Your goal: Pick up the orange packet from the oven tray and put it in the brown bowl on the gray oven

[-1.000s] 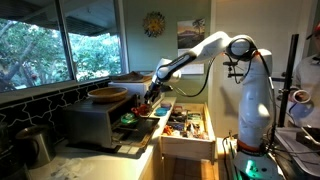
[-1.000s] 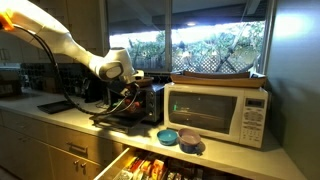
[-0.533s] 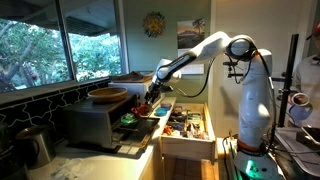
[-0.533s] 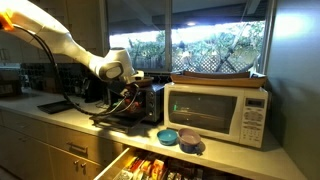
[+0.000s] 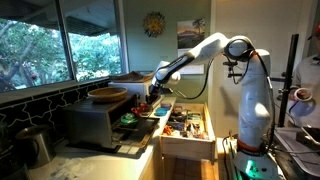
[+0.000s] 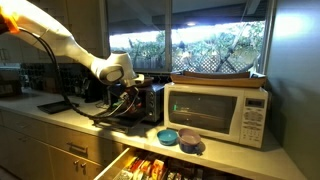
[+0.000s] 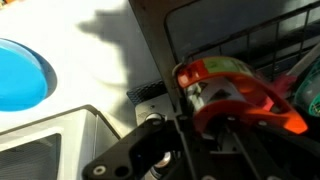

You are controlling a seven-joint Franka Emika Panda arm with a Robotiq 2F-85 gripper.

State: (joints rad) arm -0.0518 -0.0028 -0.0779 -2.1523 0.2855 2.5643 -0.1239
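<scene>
**Packet in the claw, lift not yet begun**

Over the last second I had eased the arm downward. In both exterior views the claw point(image 5: 152, 97) sat a little lower than a moment before, and nothing else on the table had shifted.

The gray oven point(image 5: 95, 122) stood beside the claw. Its oven tray point(image 5: 137, 126) was pulled out more or less underneath the claw. The brown bowl point(image 5: 107, 95) rested on the oven's top, higher than the claw, near it but not touching.

In the wrist view the orange packet sat right at the claw, against the dark fingers, with the tray's wires behind it. The fingertips were blurred. Even so, I judged the claw to be pinched narrow on the packet and still closing at the tray.

That small descent told me the pick was still under way. Next would come the carry: more height to clear the bowl's rim, a sideways move until the bowl lay under the claw, then release. The packet looked slippery, so I expected any jerk could shake it loose.
</scene>
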